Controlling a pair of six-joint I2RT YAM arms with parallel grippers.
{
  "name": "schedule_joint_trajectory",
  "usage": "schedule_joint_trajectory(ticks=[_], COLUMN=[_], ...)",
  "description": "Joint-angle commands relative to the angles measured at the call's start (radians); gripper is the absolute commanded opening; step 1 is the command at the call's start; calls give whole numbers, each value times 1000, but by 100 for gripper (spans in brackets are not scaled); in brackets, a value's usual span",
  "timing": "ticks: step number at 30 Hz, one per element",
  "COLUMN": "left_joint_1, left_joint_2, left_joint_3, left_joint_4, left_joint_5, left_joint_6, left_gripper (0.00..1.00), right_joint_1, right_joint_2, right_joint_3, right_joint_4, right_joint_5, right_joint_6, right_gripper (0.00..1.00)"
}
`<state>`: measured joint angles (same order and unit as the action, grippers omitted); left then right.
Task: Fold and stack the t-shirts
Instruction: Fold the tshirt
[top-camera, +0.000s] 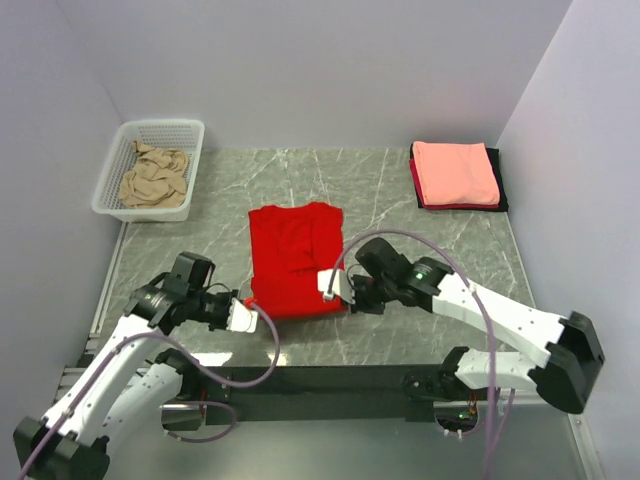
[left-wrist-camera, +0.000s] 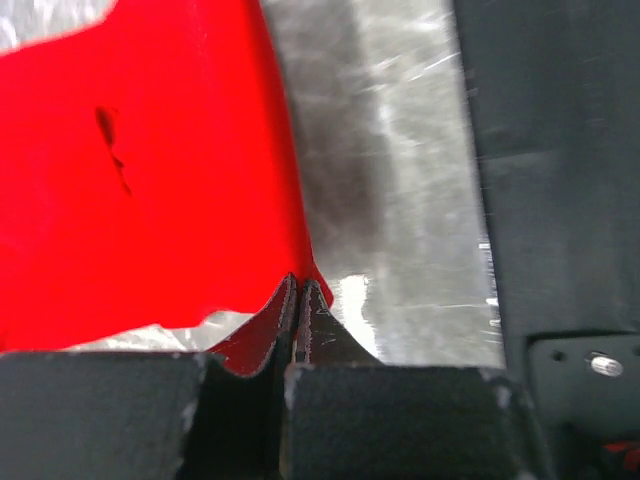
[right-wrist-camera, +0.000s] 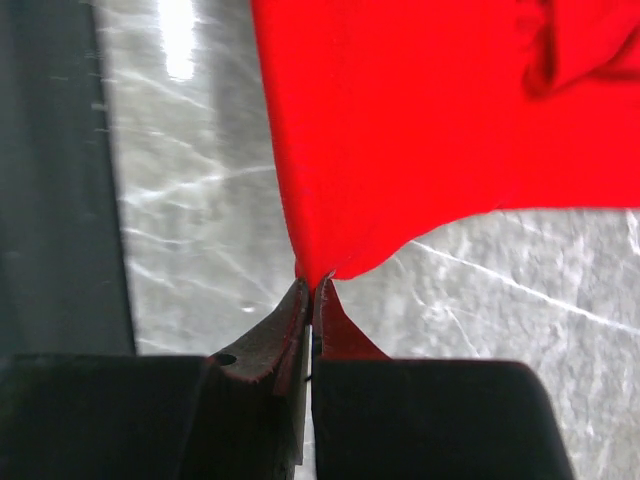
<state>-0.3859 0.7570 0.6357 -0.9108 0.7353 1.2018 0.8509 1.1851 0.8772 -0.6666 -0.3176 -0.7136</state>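
A bright red t-shirt (top-camera: 294, 258) lies partly folded in the middle of the table. My left gripper (top-camera: 252, 314) is shut on its near left corner, seen in the left wrist view (left-wrist-camera: 300, 285). My right gripper (top-camera: 333, 285) is shut on its near right corner, seen in the right wrist view (right-wrist-camera: 313, 285). The red cloth (right-wrist-camera: 430, 120) stretches away from the tips and is lifted a little at both corners. A folded salmon-pink shirt (top-camera: 455, 172) lies on a stack with dark red and black shirts (top-camera: 500, 190) at the back right. A tan shirt (top-camera: 155, 176) lies crumpled in the basket.
A white mesh basket (top-camera: 190, 135) stands at the back left. Grey walls close in the table on three sides. The dark front rail (top-camera: 330, 378) runs along the near edge between the arm bases.
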Motion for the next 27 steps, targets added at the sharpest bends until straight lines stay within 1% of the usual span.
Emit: schedule_joint_trajectory(ticks=[1, 4, 7, 9, 10, 12, 14, 16, 17, 19, 22, 23, 24, 26, 27], left_joint_1=[-4, -4, -4, -4, 4, 24, 83, 148, 169, 223, 263, 268, 269, 275, 275], left_joint_2=[-68, -90, -68, -15, 7, 77, 123, 197, 259, 333, 485, 523, 601, 680, 755], left_joint_3=[62, 111, 168, 208, 255, 303, 363, 401, 415, 468, 550, 573, 594, 666, 689], left_joint_4=[-204, -238, -192, -192, -188, -192, -198, -174, -168, -162, -79, -51, -27, 27, 42], left_joint_5=[110, 119, 107, 89, 76, 90, 131, 145, 156, 167, 167, 162, 148, 145, 135], left_joint_6=[87, 59, -40, -54, -64, -67, -24, -19, 1, 37, 21, -1, -11, -37, -50], left_gripper=[1, 0, 0, 0, 0, 0, 0, 0, 0, 1, 1, 1, 1, 1, 1], right_joint_1=[49, 63, 62, 57, 50, 28, -24, -74, -131, -183, -257, -275, -308, -334, -357], right_joint_2=[-105, -146, -144, -127, -117, -81, -42, 28, 59, 155, 298, 335, 410, 487, 563], right_joint_3=[-23, -14, 35, 72, 86, 141, 204, 249, 300, 356, 465, 523, 551, 635, 666], right_joint_4=[-63, -79, -94, -103, -105, -117, -134, -134, -145, -166, -177, -179, -179, -182, -182], right_joint_5=[-20, -14, 0, 26, 34, 26, 11, -21, -35, -67, -83, -98, -104, -103, -103], right_joint_6=[19, 25, 22, -10, -21, -46, -96, -128, -164, -199, -271, -297, -311, -357, -369], right_gripper=[0, 0, 0, 0, 0, 0, 0, 0, 0, 0, 0, 0, 0, 0, 0])
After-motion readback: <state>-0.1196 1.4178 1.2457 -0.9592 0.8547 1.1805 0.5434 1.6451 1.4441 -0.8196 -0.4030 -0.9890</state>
